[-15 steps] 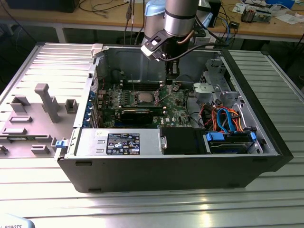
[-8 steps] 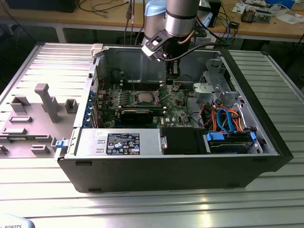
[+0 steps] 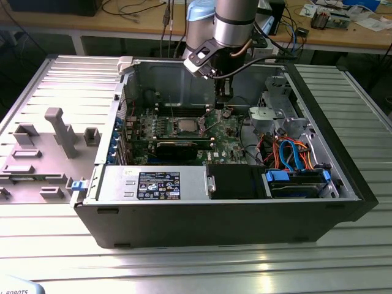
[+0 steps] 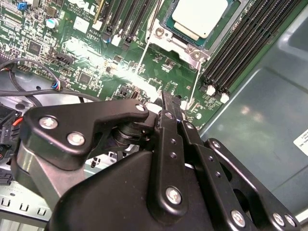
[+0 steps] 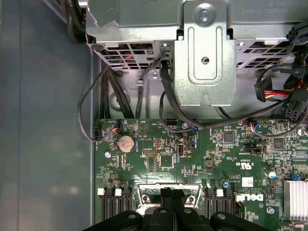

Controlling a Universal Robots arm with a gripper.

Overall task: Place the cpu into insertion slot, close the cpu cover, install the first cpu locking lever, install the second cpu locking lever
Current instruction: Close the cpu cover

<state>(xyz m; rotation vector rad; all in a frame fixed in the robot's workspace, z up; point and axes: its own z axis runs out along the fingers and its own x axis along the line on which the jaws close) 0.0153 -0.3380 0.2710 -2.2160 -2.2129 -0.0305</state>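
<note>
One step is done: the cpu (image 4: 199, 17) is seated in the insertion slot (image 4: 177, 44); the locking levers (image 4: 144, 48) are judged unlatched; the gripper (image 4: 171, 98) is pressed together.

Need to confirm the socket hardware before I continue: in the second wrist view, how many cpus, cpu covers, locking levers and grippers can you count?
cpu: 1
cpu cover: 1
locking levers: 2
gripper: 1
Total: 5
</note>
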